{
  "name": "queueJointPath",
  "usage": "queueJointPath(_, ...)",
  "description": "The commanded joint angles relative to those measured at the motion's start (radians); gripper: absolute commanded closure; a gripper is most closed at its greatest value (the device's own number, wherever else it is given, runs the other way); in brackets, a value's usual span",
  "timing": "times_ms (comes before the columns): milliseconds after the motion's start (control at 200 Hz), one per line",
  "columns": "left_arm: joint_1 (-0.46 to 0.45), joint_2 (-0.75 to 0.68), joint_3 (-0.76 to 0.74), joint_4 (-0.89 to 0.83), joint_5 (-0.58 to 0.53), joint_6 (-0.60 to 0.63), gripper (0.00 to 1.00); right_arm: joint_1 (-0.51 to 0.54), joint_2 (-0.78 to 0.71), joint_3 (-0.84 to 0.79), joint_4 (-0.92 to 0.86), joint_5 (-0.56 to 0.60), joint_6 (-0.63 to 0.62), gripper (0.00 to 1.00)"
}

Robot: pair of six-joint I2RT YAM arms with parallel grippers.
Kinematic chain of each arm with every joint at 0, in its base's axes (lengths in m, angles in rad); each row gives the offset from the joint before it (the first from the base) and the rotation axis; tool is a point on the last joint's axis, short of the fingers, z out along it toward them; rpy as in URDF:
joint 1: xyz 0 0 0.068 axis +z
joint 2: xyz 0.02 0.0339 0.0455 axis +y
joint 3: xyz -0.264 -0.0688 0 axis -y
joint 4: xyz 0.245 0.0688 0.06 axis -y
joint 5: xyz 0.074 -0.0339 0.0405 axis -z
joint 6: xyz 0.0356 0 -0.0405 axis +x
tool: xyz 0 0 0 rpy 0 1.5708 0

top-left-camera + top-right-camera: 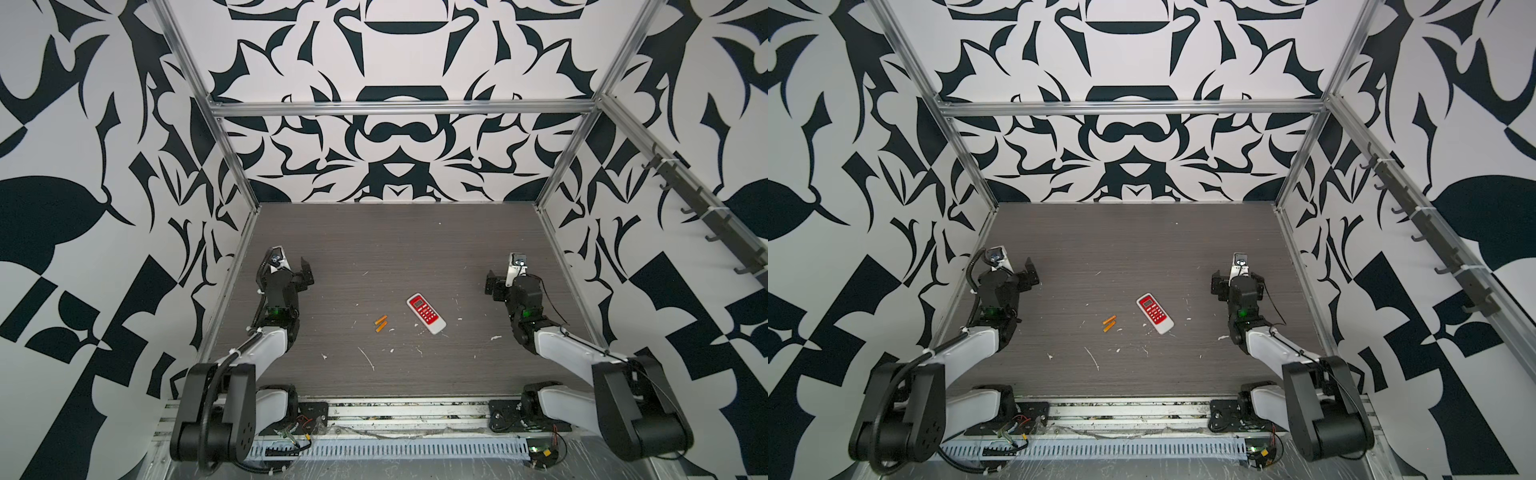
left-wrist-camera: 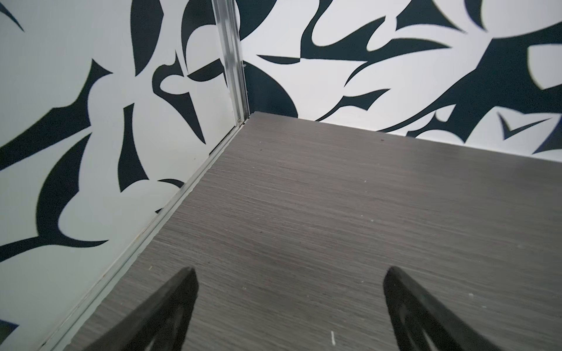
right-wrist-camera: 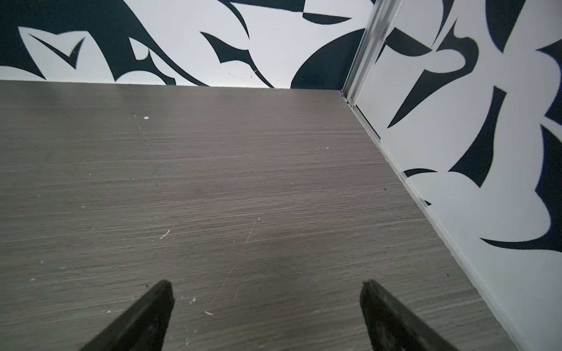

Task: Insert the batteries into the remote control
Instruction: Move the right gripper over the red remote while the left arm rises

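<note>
The remote control lies red face up on the grey table, slightly right of the middle, turned at an angle. Two orange batteries lie side by side just left of it, and nothing touches them. My left gripper hovers at the left side of the table, open and empty; the left wrist view shows only bare table between its fingers. My right gripper is at the right side, likewise open and empty. Neither wrist view shows the remote or the batteries.
White paint flecks dot the table near its front. Patterned walls with aluminium posts close in three sides. A rail of dark hooks runs along the right wall. A slotted cable duct lies along the front edge.
</note>
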Motion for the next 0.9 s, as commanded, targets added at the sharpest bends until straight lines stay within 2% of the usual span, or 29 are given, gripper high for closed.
queueJointPath(0,-0.010,-0.062,0.084,-0.243,0.018,-0.140,0.01,0.012,-0.095,0.075,-0.202,-0.031,0.063,0.00)
queueJointPath(65,-0.010,-0.093,0.109,-0.311,0.059,-0.213,0.01,0.013,-0.139,0.100,-0.284,-0.079,0.087,0.00)
queueJointPath(120,-0.010,-0.118,0.115,-0.336,0.083,-0.297,0.01,0.014,-0.157,0.126,-0.341,-0.173,0.112,0.00)
queueJointPath(245,-0.010,-0.167,0.148,-0.421,0.189,-0.402,0.01,0.028,-0.128,0.188,-0.433,-0.333,0.146,0.00)
queueJointPath(375,-0.010,-0.194,0.170,-0.483,0.309,-0.453,0.01,0.104,-0.077,0.256,-0.522,-0.352,0.136,0.00)
queueJointPath(495,-0.010,-0.161,0.249,-0.632,0.407,-0.464,0.01,0.190,-0.024,0.339,-0.635,-0.353,0.119,0.00)
queueJointPath(640,-0.036,-0.125,0.255,-0.589,0.581,-0.474,0.01,0.282,0.053,0.423,-0.746,-0.377,0.092,0.02)
queueJointPath(760,-0.091,-0.089,0.272,-0.578,0.666,-0.468,0.01,0.320,0.103,0.455,-0.787,-0.448,0.086,0.05)
queueJointPath(895,-0.159,-0.040,0.298,-0.586,0.735,-0.446,0.01,0.383,0.143,0.476,-0.822,-0.477,0.074,0.05)
